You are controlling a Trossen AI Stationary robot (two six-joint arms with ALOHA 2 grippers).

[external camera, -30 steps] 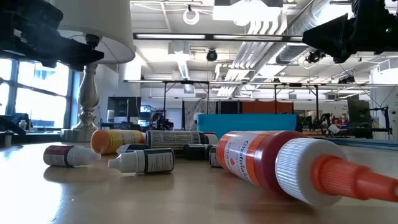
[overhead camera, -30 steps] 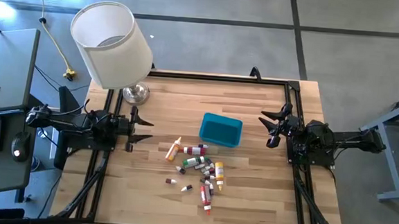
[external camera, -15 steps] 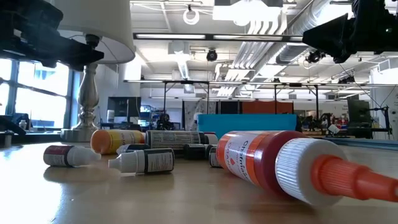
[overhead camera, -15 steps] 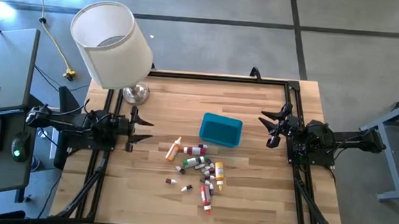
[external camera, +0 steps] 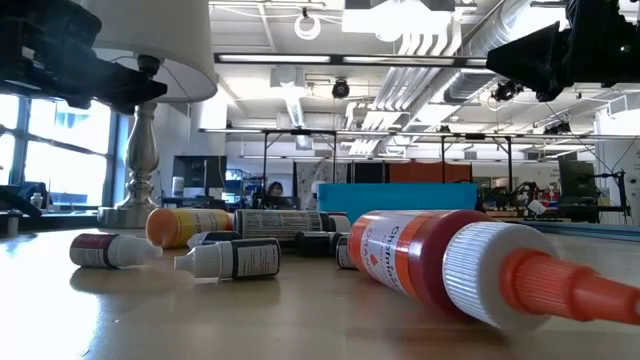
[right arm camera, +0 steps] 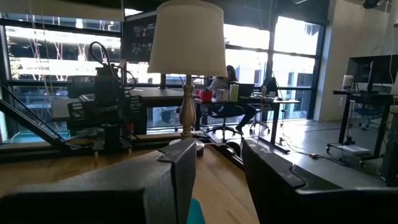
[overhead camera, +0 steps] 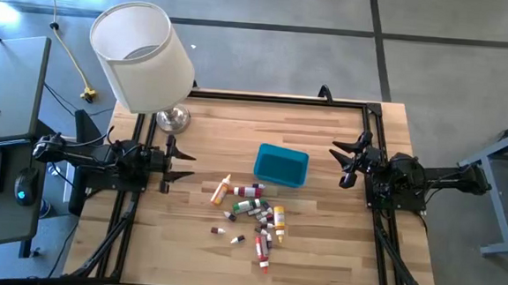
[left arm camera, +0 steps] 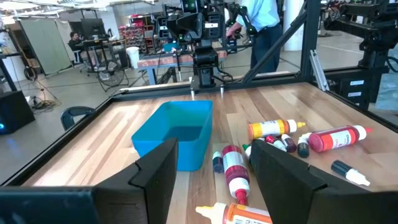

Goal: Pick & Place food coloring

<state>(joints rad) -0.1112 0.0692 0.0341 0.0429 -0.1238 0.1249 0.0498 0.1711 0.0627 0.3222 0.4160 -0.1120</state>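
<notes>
Overhead, table-level, 2 wrist cams

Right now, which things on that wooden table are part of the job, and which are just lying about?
Part of the job:
- little plastic food coloring bottles, scattered in a loose pile
- left gripper and right gripper, both open and empty
- teal-blue rectangular plastic bin

Just lying about:
- white-shaded lamp on a silver base

- My left arm lies low along the table's left edge, reaching inward, its gripper point(overhead camera: 175, 162) hanging clear of the wood with the jaws parted and nothing between them.
- In my left wrist view both dark fingers point(left arm camera: 155, 177) stand apart, a wide gap between.
- My right arm mirrors it at the right edge, gripper point(overhead camera: 345, 164) pointing toward the table's middle, jaws apart and empty.
- My right wrist view shows its fingers point(right arm camera: 267, 171) separated too.
</notes>
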